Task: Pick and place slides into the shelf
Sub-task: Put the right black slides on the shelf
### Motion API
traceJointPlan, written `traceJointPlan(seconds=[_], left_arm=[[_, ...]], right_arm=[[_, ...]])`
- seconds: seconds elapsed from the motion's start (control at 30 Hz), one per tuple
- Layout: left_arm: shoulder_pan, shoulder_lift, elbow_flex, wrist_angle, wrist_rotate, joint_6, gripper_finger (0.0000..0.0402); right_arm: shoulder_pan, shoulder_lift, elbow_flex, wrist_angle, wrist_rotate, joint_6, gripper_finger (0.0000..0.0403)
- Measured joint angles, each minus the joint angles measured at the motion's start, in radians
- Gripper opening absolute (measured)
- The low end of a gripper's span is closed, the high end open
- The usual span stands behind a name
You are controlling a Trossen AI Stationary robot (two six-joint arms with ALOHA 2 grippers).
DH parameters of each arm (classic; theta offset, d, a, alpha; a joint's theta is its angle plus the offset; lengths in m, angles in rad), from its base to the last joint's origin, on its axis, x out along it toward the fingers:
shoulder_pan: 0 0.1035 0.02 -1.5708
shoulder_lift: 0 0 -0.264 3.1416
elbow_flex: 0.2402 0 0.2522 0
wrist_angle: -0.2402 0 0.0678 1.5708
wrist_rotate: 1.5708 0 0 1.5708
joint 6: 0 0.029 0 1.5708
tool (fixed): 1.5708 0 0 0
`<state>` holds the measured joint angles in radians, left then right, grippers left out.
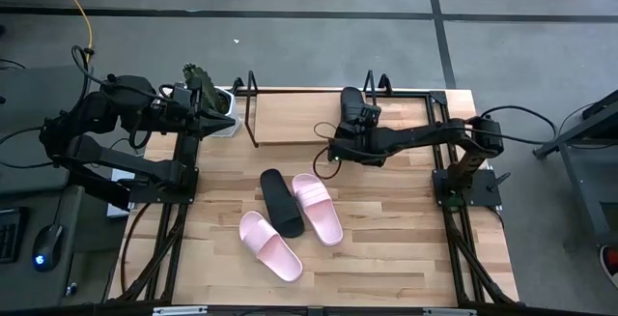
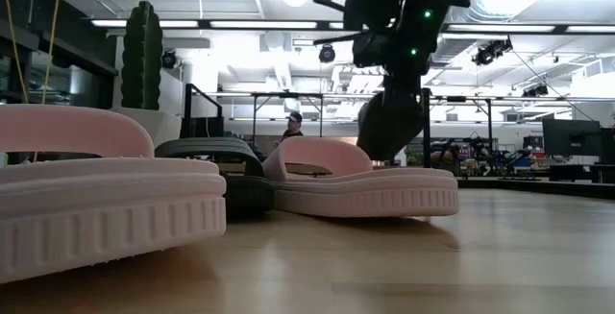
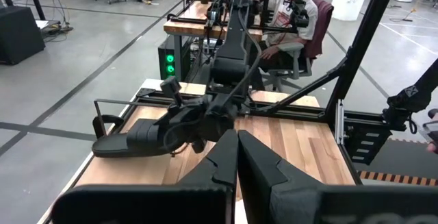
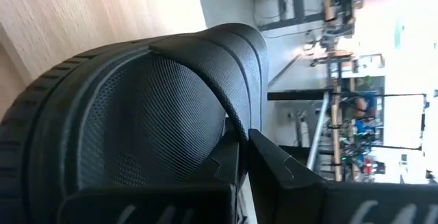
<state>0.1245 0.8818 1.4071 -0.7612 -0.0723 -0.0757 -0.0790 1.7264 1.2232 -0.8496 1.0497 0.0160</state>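
A black slide (image 1: 351, 100) is held by my right gripper (image 1: 346, 125) above the shelf (image 1: 290, 123), a black wire frame with a wooden board at the table's far edge. In the left wrist view this slide (image 3: 130, 139) hangs roughly level over the board. A second black slide (image 1: 281, 203) lies sole down mid-table between two pink slides (image 1: 319, 209) (image 1: 270, 245). My left gripper (image 3: 237, 162) is shut, touches nothing, and waits at the far left by the white plant pot (image 1: 220, 113). My right gripper is shut on the black slide's wide strap (image 4: 229, 114), at the strap's edge. One finger (image 4: 222, 166) is under the strap and the other (image 4: 280, 166) outside it. The slide is lifted clear of the shelf board, roughly level.
The white pot with a cactus-like plant (image 1: 198, 79) stands just left of the shelf. The shelf's wire uprights (image 1: 253, 113) rise at its ends. Bare wood lies at the near edge and right side of the table. People sit at workbenches behind (image 3: 291, 11).
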Motion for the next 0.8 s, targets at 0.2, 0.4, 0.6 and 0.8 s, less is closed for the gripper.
traceJointPlan(seconds=[0.2, 0.4, 0.6, 0.8], left_arm=[[0.000, 0.000, 0.000, 0.000, 0.000, 0.000, 0.0001], [0.000, 0.000, 0.000, -0.001, 0.000, 0.000, 0.0001], [0.000, 0.000, 0.000, -0.013, 0.000, 0.000, 0.0001], [0.000, 0.000, 0.000, -0.021, 0.000, 0.000, 0.0001]], right_arm=[[-0.027, 0.000, 0.000, 0.016, -0.058, -0.025, 0.0000], [-0.034, 0.000, 0.000, 0.029, -0.142, -0.080, 0.0000], [-0.038, 0.000, 0.000, 0.033, -0.141, -0.110, 0.0000], [-0.064, 0.000, -0.001, 0.041, -0.183, -0.172, 0.0000]])
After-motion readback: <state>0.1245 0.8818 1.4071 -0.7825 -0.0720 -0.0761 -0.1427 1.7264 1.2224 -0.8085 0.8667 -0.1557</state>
